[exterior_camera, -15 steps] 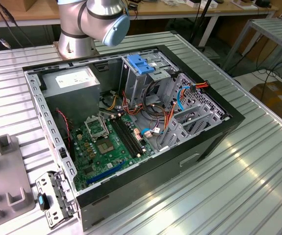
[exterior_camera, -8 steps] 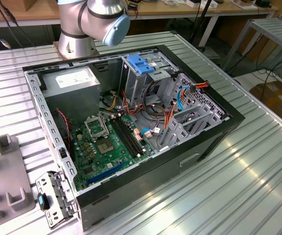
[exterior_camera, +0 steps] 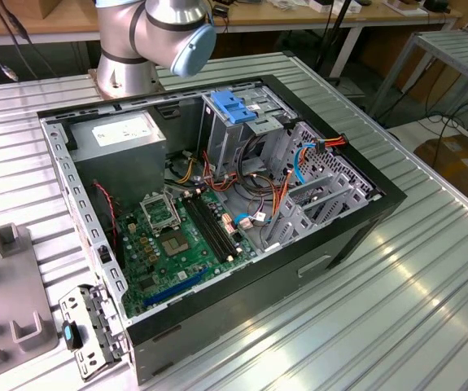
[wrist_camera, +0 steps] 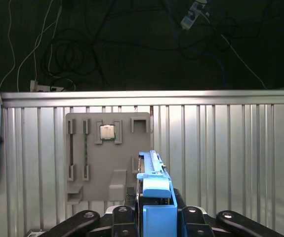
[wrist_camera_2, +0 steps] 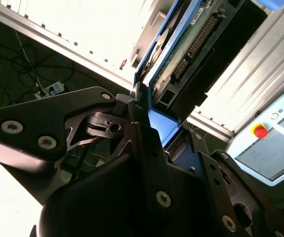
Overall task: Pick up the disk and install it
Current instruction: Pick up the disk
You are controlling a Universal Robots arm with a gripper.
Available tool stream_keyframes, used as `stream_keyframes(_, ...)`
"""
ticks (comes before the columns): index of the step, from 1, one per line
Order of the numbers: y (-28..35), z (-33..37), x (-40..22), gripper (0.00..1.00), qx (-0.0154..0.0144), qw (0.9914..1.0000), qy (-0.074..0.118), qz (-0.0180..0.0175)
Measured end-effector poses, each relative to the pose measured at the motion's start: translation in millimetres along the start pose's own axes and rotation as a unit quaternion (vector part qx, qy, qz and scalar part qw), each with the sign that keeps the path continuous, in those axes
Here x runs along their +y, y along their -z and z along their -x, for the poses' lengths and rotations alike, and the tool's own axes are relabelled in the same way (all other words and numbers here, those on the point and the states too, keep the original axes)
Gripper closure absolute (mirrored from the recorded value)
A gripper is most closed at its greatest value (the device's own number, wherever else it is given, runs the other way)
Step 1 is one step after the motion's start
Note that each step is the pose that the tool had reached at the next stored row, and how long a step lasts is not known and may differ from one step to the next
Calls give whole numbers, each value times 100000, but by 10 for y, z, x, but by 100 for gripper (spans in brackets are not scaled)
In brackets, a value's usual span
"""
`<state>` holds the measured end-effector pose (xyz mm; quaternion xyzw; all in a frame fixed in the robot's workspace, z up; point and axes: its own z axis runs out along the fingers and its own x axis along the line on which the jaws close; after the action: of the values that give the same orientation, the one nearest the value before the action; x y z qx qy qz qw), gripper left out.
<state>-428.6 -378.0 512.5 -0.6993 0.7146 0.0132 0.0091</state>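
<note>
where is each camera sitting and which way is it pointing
Exterior view: off the arm, up high, looking down into the open computer case on the ribbed table; the arm shows.
Second wrist view: on the wrist, looking along the gripper at the disk it clamps.
First wrist view: on the wrist, looking past the gripper onto the table and grey fixture tray.
Shared: both wrist views show the held disk.

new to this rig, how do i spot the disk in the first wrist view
Find the ribbed metal table with the grey fixture tray on it. In front of them the black pincer clamps the disk, a flat slab held edge-on. Its blue rail stands out from the grey and black around it.
</note>
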Motion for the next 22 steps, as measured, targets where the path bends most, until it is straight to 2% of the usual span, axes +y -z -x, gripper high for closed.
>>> stream_keyframes(22,1,3,-152,63,0,100000,2,2)
